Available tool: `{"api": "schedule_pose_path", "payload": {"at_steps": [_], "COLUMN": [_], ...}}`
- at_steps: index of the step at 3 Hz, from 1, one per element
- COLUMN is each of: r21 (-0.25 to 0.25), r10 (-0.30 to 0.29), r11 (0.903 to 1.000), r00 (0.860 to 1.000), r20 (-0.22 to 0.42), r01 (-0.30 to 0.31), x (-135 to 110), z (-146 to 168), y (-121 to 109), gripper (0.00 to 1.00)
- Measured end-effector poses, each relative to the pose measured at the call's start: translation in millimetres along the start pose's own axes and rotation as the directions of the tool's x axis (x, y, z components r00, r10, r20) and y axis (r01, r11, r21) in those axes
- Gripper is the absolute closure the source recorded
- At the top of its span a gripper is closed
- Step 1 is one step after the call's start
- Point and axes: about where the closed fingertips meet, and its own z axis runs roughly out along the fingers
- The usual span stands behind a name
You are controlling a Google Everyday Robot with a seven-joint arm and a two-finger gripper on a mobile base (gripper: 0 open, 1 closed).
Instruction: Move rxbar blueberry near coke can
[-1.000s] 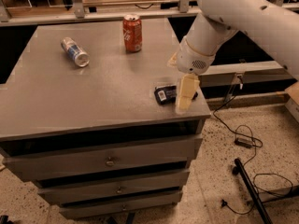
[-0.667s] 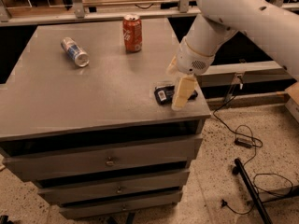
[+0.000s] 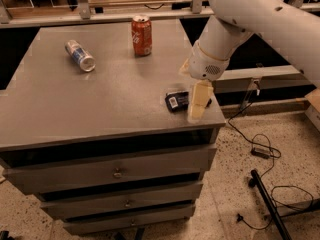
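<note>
While coke can [image 3: 142,36] stands apart, hand [image 3: 197,109] over rxbar blueberry [image 3: 176,101].

I see gripper [image 3: 198,103] low over front right corner of grey cabinet top [image 3: 100,104]. Well left of gripper and further back: silver-and-blue can [image 3: 80,55], lying on side. Below gripper, to its left: drawers [image 3: 115,170] with round knobs. Right of gripper, lower: black cables [image 3: 260,151] on speckled floor [image 3: 225,194].
</note>
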Motion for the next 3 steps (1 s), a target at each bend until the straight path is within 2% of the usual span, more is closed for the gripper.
{"api": "schedule_pose_path", "payload": {"at_steps": [1,2,3], "r21": [-0.032,-0.056,-0.057], "r10": [0.009,0.02,0.021], "r11": [0.9994,0.9982,0.9981], "r00": [1.0,0.999,0.999], "r20": [-0.023,-0.048,-0.049], "r01": [-0.01,-0.023,-0.023], "x": [8,18,18], "z": [9,16,18], "y": [1,2,2], "gripper": [0.0,0.0,0.15]}}
